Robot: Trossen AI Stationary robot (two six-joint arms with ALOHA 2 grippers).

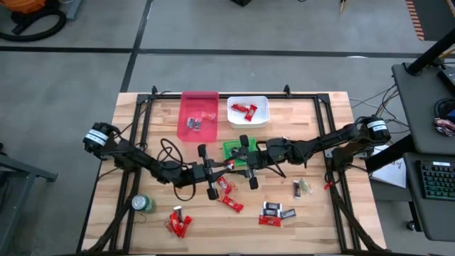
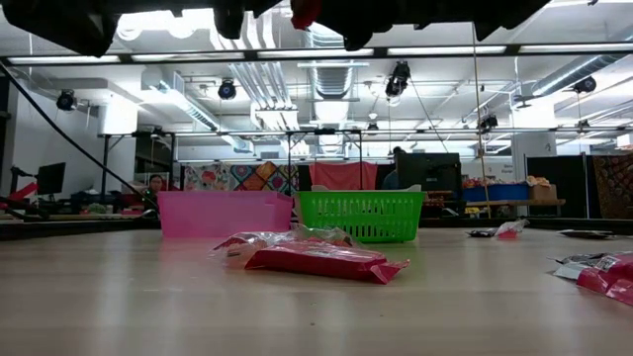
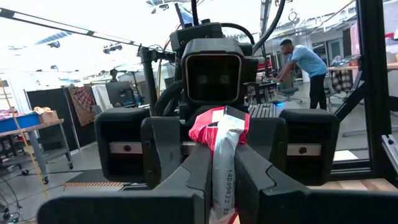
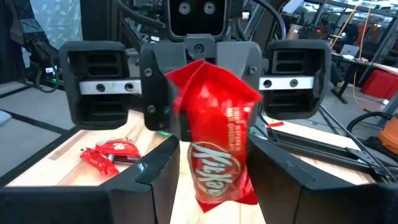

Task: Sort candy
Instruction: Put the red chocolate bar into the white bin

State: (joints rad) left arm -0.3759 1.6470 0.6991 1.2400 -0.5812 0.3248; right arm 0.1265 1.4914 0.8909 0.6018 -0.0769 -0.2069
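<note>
My left pincer [image 1: 222, 168] is clenched on a red candy [image 3: 221, 152], facing my right pincer [image 1: 240, 161], whose spread fingers flank that same candy, mid-surface just near of the green bin [image 1: 233, 148]. Loose candy [image 1: 229, 201] crowds the near side; the surface [image 1: 313, 121] lies open right.

Both grippers meet mid-table, blocking each other's path, with the green bin [image 1: 232, 150] just behind them. Loose candy [image 1: 230, 193] litters the near boards; the green can [image 1: 143, 204] guards the near-left corner.

Grey floor [image 1: 213, 28], ceiling strip lights [image 2: 445, 49]
</note>
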